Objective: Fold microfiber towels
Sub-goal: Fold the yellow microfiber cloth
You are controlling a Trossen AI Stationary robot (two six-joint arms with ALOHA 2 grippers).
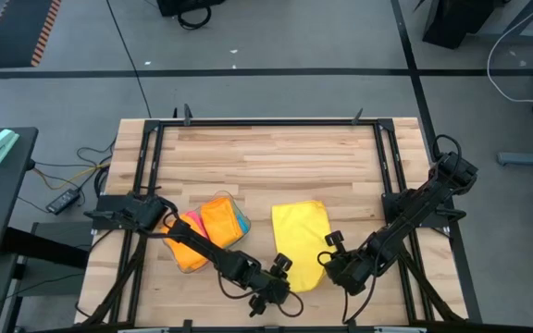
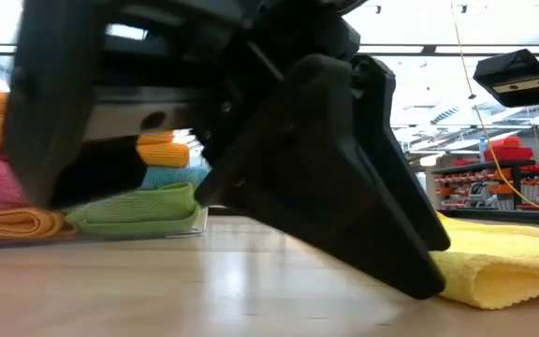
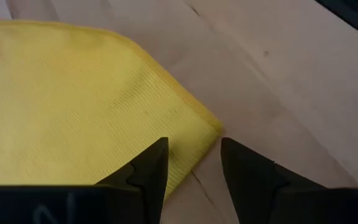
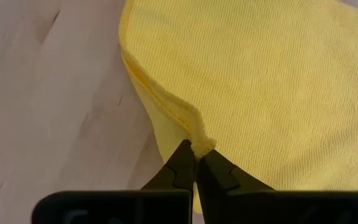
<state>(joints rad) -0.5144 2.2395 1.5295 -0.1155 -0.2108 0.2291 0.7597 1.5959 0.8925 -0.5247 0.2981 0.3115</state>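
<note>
Wooden planks form the table (image 1: 276,157), ringed by a dark frame, with grey floor and cables beyond. At the left sits a pile of folded towels (image 1: 209,231) (orange, pink, blue; the low view adds a green one in a clear tray (image 2: 193,223)), partly covered by the left arm. Toward the near edge, the left hand (image 3: 193,163) hovers with fingers narrowly apart at the corner of the yellow towel (image 1: 301,239), gripping nothing. Right of it, the right hand (image 4: 195,163) is pinched closed on that towel's doubled edge. The low view is largely blocked by a dark gripper body.
</note>
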